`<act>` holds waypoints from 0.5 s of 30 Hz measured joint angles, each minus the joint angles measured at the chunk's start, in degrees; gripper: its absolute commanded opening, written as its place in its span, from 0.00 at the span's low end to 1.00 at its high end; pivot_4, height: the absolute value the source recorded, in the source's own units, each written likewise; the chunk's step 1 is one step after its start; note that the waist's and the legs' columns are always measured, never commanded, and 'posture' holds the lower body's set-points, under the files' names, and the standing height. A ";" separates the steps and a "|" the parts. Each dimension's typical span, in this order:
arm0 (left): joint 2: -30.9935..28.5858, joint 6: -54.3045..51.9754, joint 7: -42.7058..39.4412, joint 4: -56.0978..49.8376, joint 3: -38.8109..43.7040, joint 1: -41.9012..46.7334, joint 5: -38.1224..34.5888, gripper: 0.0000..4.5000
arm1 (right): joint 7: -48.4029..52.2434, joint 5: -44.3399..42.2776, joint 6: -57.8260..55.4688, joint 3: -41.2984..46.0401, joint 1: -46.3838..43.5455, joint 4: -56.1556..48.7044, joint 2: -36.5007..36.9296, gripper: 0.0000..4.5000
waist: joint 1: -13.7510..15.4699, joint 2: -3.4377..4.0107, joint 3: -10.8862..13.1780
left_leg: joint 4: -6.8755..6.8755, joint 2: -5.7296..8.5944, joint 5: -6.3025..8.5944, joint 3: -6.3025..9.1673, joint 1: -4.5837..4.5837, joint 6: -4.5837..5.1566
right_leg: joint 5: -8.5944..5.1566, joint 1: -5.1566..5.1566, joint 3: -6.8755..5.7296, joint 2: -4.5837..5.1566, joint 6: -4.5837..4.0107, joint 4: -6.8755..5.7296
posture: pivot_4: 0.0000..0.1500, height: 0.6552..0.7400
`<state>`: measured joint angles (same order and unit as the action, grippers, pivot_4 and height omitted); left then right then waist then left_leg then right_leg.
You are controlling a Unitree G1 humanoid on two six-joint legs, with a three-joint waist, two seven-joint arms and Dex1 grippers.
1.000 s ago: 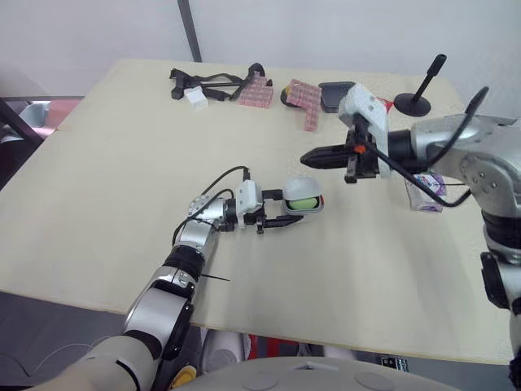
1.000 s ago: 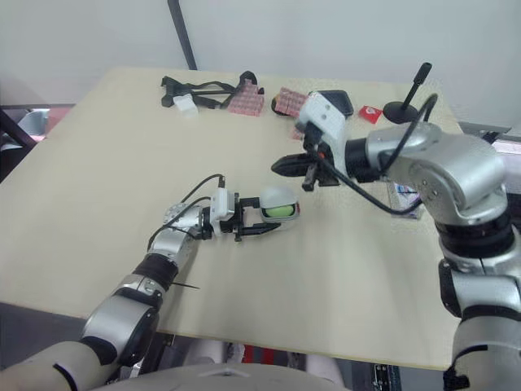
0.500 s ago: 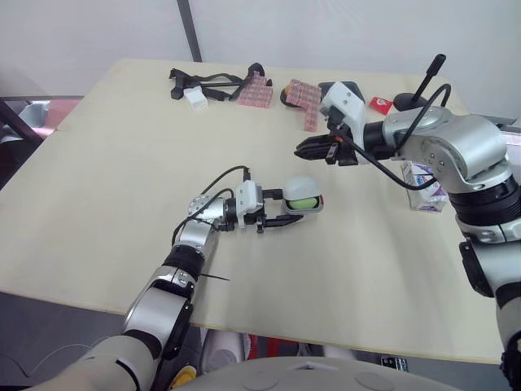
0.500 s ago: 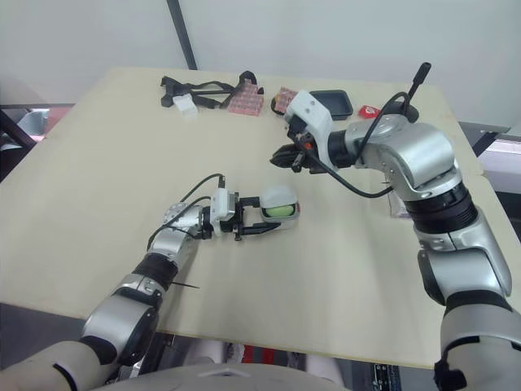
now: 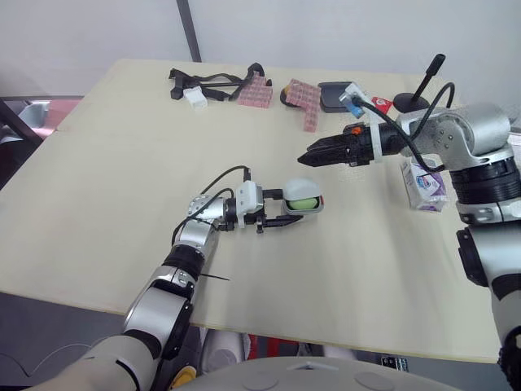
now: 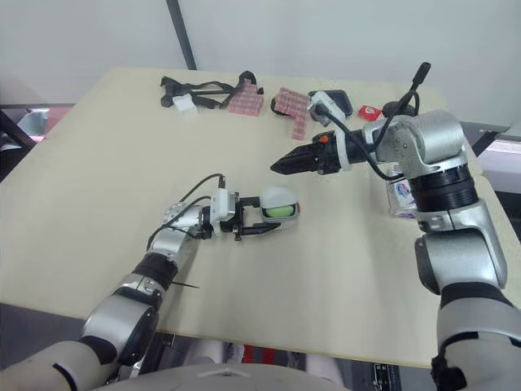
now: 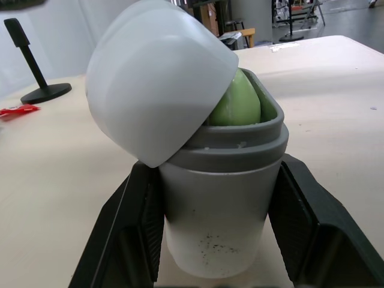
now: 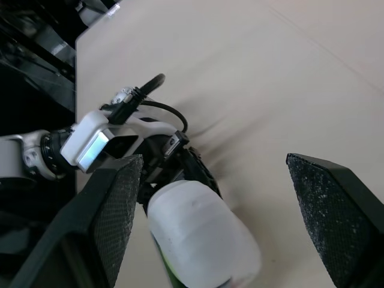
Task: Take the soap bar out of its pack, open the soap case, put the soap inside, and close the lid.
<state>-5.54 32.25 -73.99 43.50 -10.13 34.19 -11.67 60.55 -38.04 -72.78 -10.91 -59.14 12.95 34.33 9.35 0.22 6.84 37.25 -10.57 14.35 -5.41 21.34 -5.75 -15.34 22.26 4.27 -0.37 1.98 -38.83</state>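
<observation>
Left wrist view: clamped between the black fingers of the left gripper (image 5: 286, 209), a grey plastic soap case (image 7: 222, 198). Green rounded soap bar (image 7: 239, 103) already seated inside, white domed lid (image 7: 153, 75) tipped half over it. Closing step in hand, by the look of it. Right gripper (image 5: 316, 155) hovering near the case, apart from it, jaws wide, nothing held. Next: press lid down squarely, without tipping the case. Hinge hidden; catch impossible to make out. Purple-and-white soap pack (image 5: 425, 181) by right forearm, print unreadable.

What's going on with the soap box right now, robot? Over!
Left gripper shut on soap case. Green soap inside, lid tilted, not closed. Right gripper open, pointed at case, apart from it. Nothing between them.
</observation>
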 measured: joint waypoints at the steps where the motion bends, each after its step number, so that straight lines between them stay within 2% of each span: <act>1: 0.03 0.00 0.02 -0.01 -0.01 0.00 0.00 0.43 | 0.51 -0.10 -0.16 0.03 -0.03 0.30 -0.20 0.92 | 0.03 0.00 0.00 | 0.00 0.00 0.00 0.00 0.00 0.00 | 0.00 0.00 -0.01 -0.01 0.00 0.00 | 1.00 1.00; 15: -0.01 -0.14 0.48 -0.40 -0.03 -0.21 0.08 0.43 | 4.09 0.96 1.27 -2.35 3.20 1.18 -0.53 0.92 | 0.07 0.00 0.00 | 0.02 0.00 0.00 0.00 0.01 0.01 | 0.00 0.02 -0.01 -0.03 0.00 -0.03 | 1.00 1.00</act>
<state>-5.55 32.11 -73.51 43.10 -10.16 33.98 -11.59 64.64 -37.08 -71.51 -13.26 -55.94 14.12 33.80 9.42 0.21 6.84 37.27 -10.57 14.35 -5.41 21.34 -5.74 -15.34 22.28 4.26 -0.40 1.98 -38.86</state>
